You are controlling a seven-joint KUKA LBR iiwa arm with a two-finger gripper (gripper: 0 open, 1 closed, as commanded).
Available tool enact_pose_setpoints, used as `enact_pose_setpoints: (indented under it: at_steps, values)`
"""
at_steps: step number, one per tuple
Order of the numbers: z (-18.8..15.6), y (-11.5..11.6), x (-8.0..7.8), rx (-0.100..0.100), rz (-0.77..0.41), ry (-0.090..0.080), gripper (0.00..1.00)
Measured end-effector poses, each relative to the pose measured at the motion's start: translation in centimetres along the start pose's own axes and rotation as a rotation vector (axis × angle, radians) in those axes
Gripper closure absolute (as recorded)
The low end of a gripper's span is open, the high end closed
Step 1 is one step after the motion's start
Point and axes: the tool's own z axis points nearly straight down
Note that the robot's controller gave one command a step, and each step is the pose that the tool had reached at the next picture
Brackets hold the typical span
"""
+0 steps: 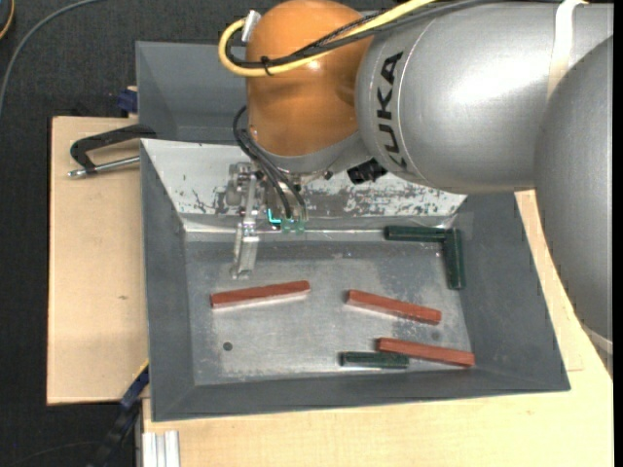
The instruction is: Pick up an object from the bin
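Red-brown bar [260, 295] lies flat on the bin [165, 290] floor, left of centre. The gripper [248, 256] hangs just behind it, apart; released or clenched, cannot tell. Other red bars [392, 306] and dark green sticks [374, 360] lie to the right.

My silver seven-joint KUKA arm [467, 95] reaches in from the right of the camera view, its broad last link sweeping across the top. A rounded orange wrist cover [297, 76] caps its end, with a yellow cable [389, 17] looped over the crown. Beneath the cover my metal two-finger gripper [248, 246] points downward, left of the view's centre.
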Motion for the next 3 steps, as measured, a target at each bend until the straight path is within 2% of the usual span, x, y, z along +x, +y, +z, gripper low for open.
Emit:
enact_pose_setpoints:
  at_steps: [1, 2, 3]
  values:
    - [15.6, -1.5, 2.8, 0.001, -0.146, 0.001, 0.0]
    - [15.6, -1.4, 2.7, 0.0, -0.146, 0.0, 1.0]
    - [-0.5, -0.4, 3.0, -0.003, -0.223, -0.015, 1.0]
